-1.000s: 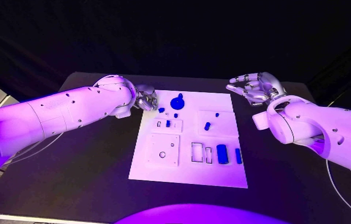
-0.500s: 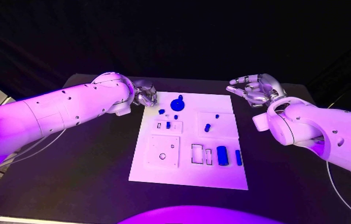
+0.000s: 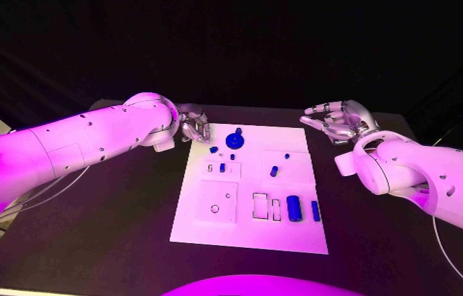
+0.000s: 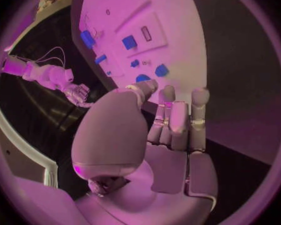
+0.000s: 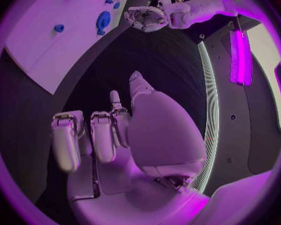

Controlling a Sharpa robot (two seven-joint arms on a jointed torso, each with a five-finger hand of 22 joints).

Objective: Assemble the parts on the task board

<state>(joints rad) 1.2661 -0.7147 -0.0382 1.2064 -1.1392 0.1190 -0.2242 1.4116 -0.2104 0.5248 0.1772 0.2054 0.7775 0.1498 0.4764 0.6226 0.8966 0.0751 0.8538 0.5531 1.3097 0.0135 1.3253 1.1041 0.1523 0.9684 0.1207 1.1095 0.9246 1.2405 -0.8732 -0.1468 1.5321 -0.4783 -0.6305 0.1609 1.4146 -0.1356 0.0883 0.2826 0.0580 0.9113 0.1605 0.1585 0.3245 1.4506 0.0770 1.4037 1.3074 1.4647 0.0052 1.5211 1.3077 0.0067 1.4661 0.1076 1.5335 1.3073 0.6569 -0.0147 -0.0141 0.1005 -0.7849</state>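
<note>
On the black table (image 3: 116, 222), the white rectangular task board (image 3: 253, 232) lies in the middle, its small blue parts (image 3: 293, 208) mostly toward 12 and 4 o'clock. Nothing blocks the board. The left hand (image 3: 193, 126), at 10 o'clock beside the board's corner, has moved slightly away from the robot; its fingers are curled on nothing, as the left wrist view confirms. The right hand (image 3: 334, 120), at 2 o'clock, holds nothing, fingers loosely apart.

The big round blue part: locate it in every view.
Head view: big round blue part at the task board's far end, near the left robot hand.
Left wrist view: just beyond the fingertips.
Right wrist view: on the board, near the left robot hand.
Shared landmark: the task board.
</note>
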